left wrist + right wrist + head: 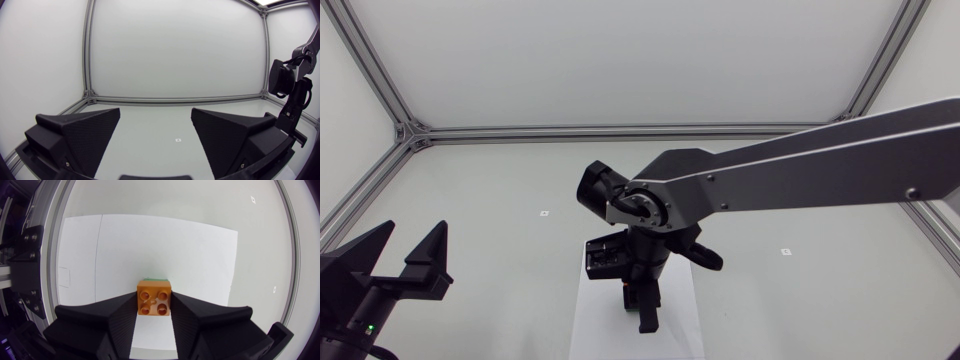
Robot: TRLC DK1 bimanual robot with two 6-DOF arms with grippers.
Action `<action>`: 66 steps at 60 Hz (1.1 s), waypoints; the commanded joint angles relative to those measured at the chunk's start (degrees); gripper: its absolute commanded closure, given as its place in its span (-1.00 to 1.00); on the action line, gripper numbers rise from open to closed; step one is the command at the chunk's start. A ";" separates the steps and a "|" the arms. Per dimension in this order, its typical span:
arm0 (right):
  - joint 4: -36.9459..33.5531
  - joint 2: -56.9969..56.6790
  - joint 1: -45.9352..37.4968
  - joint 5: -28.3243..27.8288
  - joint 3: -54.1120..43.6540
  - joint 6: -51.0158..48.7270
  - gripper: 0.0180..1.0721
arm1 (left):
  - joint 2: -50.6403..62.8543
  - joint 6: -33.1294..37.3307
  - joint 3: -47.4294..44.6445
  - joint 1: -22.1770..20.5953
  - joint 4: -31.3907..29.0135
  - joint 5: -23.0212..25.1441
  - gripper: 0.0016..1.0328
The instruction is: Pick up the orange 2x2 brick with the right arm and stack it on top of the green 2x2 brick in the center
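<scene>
Over white sheet (200, 255): right gripper (154, 302), fingers pinching orange brick (154, 298) from two sides.
orange brick: studs face wrist camera; square footprint, no long axis; sides flush to finger faces.
green brick (155, 279): only a sliver shows past orange brick's far edge, beneath it; contact unclear.
left gripper (412, 240): off white sheet, to its left, fingers spread.
</scene>
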 commanded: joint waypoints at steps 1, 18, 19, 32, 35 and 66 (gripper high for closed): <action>0.04 2.14 -0.55 0.05 0.96 -1.36 0.88 | -0.32 0.31 -2.35 0.05 -0.65 0.16 -0.92; -0.23 2.93 -1.17 0.14 1.31 -1.97 0.88 | -0.32 0.31 -2.35 0.05 -0.65 0.16 -0.92; -0.23 2.93 -1.25 0.14 1.31 -1.97 0.88 | -0.32 0.31 -2.35 0.05 -0.65 0.16 -0.92; -0.14 3.81 -1.34 0.14 1.22 -2.23 0.88 | -0.32 0.31 -2.35 0.05 -0.65 0.16 -0.92; -0.23 3.98 -1.17 0.14 1.22 -2.41 0.88 | -0.32 0.31 -2.35 0.05 -0.65 0.16 -0.92; -1.90 4.60 -0.20 1.46 0.43 -2.50 0.88 | -0.32 0.31 -2.35 0.05 -0.65 0.16 -0.92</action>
